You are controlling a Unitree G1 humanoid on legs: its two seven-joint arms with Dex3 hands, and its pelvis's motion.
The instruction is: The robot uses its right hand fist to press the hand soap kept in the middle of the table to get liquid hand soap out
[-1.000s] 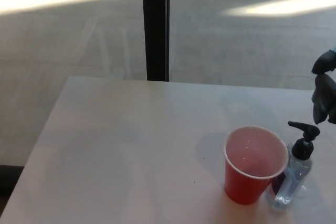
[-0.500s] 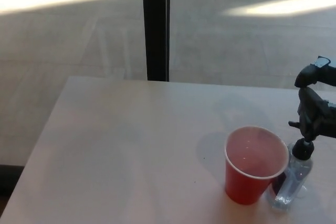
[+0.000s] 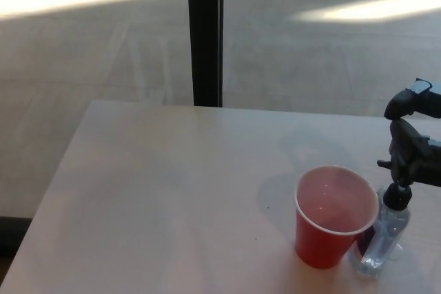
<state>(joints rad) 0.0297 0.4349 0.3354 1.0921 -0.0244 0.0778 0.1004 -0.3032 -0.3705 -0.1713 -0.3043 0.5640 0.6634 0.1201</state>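
A clear hand soap bottle [image 3: 386, 236] with a black pump stands near the table's right front, just behind and to the right of a red cup [image 3: 333, 215]. My right hand [image 3: 412, 147] comes in from the right edge with its fingers curled into a fist. It sits on top of the pump head and hides most of it, while the pump neck still shows below. The cup's rim lies under the pump's left side, and the cup looks empty. My left hand does not show.
The pale table [image 3: 172, 191] stretches left and back from the cup. Its far edge meets a glass wall with a black post [image 3: 204, 32]. The bottle stands close to the right edge of the picture.
My right hand has come down and to the left from above the bottle onto the pump head. In the last half second it has barely moved. Cup and bottle stay put.
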